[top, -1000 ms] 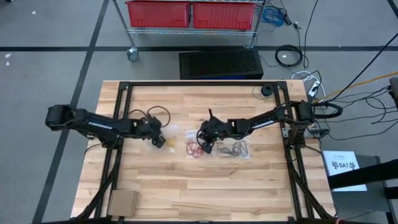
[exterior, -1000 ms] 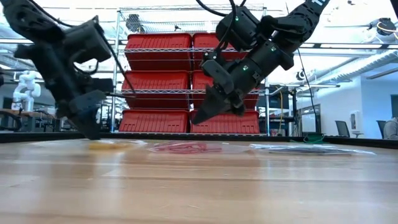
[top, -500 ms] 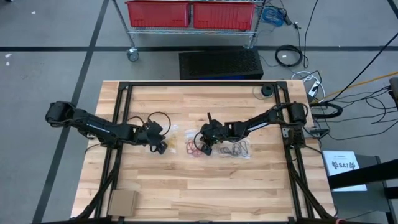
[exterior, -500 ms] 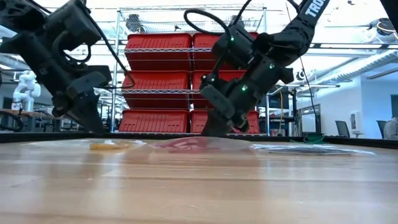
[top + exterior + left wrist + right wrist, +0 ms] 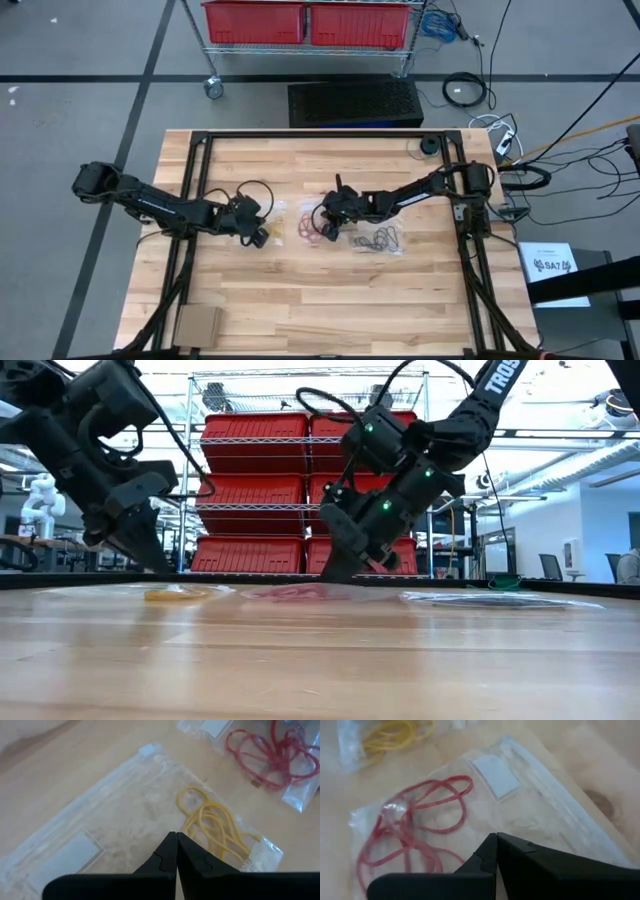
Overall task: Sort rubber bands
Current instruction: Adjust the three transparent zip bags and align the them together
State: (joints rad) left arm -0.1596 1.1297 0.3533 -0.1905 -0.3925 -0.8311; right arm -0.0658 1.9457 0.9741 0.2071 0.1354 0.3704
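Observation:
Three clear plastic bags lie flat mid-table. One holds yellowish rubber bands (image 5: 215, 827), one red rubber bands (image 5: 415, 830), and one dark rubber bands (image 5: 378, 240), which is to the right of the red ones (image 5: 312, 230). My left gripper (image 5: 176, 836) is shut, with its tips low over the clear part of the yellow bands' bag (image 5: 115, 820). My right gripper (image 5: 496, 836) is shut and slants down onto the red bands' bag (image 5: 530, 810), beside the bands. In the low view both grippers (image 5: 160, 565) (image 5: 335, 572) reach down to table level. My left gripper points its shut tips down at the clear film of the yellow bands' bag (image 5: 150, 827), next to the bands; I cannot tell whether it touches. My right gripper sets its shut fingertips on the clear film of the red bands' bag (image 5: 485, 827), slanting down from the table's right. The bag lies flat on the table.
A black frame (image 5: 190, 180) borders the wooden table. A cardboard piece (image 5: 197, 325) sits at the near left corner and a small black round thing (image 5: 429, 146) at the far right. The near half of the table is bare wood. Red bins on a shelf stand beyond the far edge.
My right gripper has come down from well above the table onto the red bands' bag. My left gripper has moved a little toward the near edge and turned, staying low. The red bands' bag has shifted slightly toward the far edge; the other bags have stayed where they were.

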